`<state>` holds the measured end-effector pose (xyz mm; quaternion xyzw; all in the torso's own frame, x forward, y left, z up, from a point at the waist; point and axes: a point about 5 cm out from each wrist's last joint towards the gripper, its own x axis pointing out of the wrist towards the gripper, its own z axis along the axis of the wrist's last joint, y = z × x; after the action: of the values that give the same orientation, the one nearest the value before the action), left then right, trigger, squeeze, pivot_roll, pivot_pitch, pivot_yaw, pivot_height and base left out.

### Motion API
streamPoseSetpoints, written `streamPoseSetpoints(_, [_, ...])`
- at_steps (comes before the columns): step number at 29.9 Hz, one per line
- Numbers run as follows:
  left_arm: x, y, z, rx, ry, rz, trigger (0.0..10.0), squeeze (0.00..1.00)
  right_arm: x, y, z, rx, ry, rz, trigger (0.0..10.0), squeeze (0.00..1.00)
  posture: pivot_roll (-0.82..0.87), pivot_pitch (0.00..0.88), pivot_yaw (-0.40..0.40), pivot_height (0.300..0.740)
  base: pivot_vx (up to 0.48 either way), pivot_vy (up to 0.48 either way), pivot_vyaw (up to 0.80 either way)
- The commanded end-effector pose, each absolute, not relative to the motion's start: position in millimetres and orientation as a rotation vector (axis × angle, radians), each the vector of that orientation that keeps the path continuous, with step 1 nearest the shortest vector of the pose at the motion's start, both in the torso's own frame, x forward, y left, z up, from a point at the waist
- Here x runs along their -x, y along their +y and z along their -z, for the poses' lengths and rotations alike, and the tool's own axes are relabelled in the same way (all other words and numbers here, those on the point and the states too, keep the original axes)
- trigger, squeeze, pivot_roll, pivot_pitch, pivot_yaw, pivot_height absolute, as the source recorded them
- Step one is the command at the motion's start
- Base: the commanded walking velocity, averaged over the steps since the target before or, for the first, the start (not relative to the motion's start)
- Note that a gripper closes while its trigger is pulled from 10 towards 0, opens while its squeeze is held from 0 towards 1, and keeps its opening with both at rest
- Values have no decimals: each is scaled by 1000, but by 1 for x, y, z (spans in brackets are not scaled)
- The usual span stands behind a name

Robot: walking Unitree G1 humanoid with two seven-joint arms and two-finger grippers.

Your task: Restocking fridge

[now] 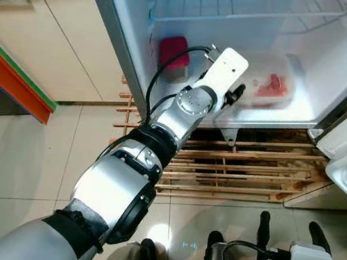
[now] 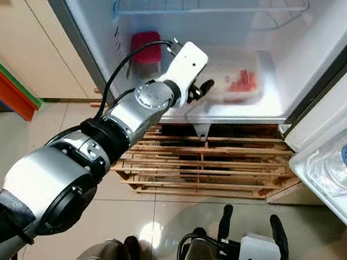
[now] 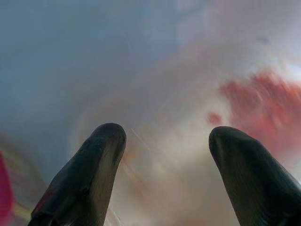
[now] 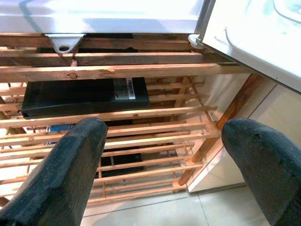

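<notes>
The clear food box (image 1: pixel 267 86) already rests on the floor of the open fridge (image 1: pixel 336 75), the left gripper (image 3: pixel 164 141) just before it with fingers spread, while the right gripper (image 1: pixel 286 231), also spread, hangs idle below, so restocking looks partly done.

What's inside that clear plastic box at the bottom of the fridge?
The clear plastic box holds something red and pinkish, possibly meat, toward one end. The left gripper covers only part of the left end, so the inside there can still be seen.
</notes>
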<state>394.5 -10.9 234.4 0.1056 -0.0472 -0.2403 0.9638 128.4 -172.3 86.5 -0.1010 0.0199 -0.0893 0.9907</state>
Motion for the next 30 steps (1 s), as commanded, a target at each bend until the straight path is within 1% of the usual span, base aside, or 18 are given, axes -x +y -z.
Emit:
streamPoseSetpoints(1, [-397, -9, -246, -184, -142, 461, 10000, 0, -126, -172, -83, 212, 65, 182, 10000, 0, -219, 310, 151, 740, 0, 0, 0])
streamPoseSetpoints(2, [-398, -6, -258, -155, -195, 443, 10000, 0, -127, -173, -83, 214, 62, 181, 10000, 0, -216, 306, 148, 740, 0, 0, 0])
streamPoseSetpoints(3, [-398, -3, -283, -89, -308, 439, 10000, 0, -130, -174, -84, 218, 51, 179, 10000, 0, -212, 297, 143, 740, 0, 0, 0])
streamPoseSetpoints(6, [-395, -3, -287, -48, -337, 483, 10000, 0, -137, -174, -84, 214, 36, 172, 10000, 0, -199, 278, 132, 740, 0, 0, 0])
streamPoseSetpoints(9, [-391, -2, -277, -6, -324, 519, 10000, 0, -141, -173, -84, 209, 31, 162, 10000, 0, -197, 270, 127, 740, 0, 0, 0])
streamPoseSetpoints(10, [-386, 6, -257, 59, -284, 562, 10000, 0, -148, -173, -86, 206, 12, 153, 10000, 0, -188, 246, 123, 740, 0, 0, 0])
streamPoseSetpoints(13, [-386, 7, -252, 77, -270, 572, 10000, 0, -151, -174, -85, 205, 7, 151, 10000, 0, -179, 226, 116, 740, 0, 0, 0])
streamPoseSetpoints(14, [-371, 18, -229, 149, -248, 674, 10000, 0, -164, -179, -92, 193, -40, 165, 10000, 0, -158, 190, 107, 740, 0, 0, 0])
streamPoseSetpoints(17, [-357, 26, -214, 205, -231, 719, 10000, 0, -175, -183, -100, 181, -85, 176, 10000, 0, -151, 178, 105, 740, 0, 0, 0])
streamPoseSetpoints(19, [-352, 29, -209, 178, -242, 718, 10000, 0, -182, -183, -105, 182, -110, 173, 10000, 0, -138, 162, 102, 740, 0, 0, 0])
streamPoseSetpoints(20, [-340, 44, -195, 71, -258, 682, 10000, 0, -197, -184, -114, 186, -160, 169, 10000, 0, -108, 123, 96, 740, 0, 0, 0])
streamPoseSetpoints(22, [-335, 62, -185, 34, -226, 608, 10000, 0, -205, -184, -119, 189, -188, 172, 10000, 0, -94, 114, 91, 740, 0, 0, 0])
streamPoseSetpoints(23, [-334, 70, -183, 42, -201, 573, 10000, 0, -207, -185, -120, 189, -196, 174, 10000, 0, -94, 114, 91, 740, 0, 0, 0])
streamPoseSetpoints(24, [-329, 89, -179, 13, -186, 493, 10000, 0, -209, -185, -124, 184, -219, 180, 10000, 0, -73, 101, 86, 740, 0, 0, 0])
streamPoseSetpoints(26, [-326, 95, -177, -3, -172, 472, 10000, 0, -210, -185, -126, 184, -227, 180, 10000, 0, -66, 93, 83, 740, 0, 0, 0])
streamPoseSetpoints(27, [-320, 107, -167, -66, -139, 416, 10000, 0, -211, -186, -129, 185, -242, 186, 10000, 0, -58, 87, 79, 740, 0, 0, 0])
streamPoseSetpoints(28, [-320, 107, -167, -66, -139, 416, 10000, 0, -211, -186, -129, 185, -242, 186, 10000, 0, -58, 87, 79, 740, 0, 0, 0])
streamPoseSetpoints(30, [-312, 121, -148, -148, -120, 353, 10000, 0, -213, -188, -127, 177, -240, 198, 10000, 0, -54, 73, 76, 740, 0, 0, 0])
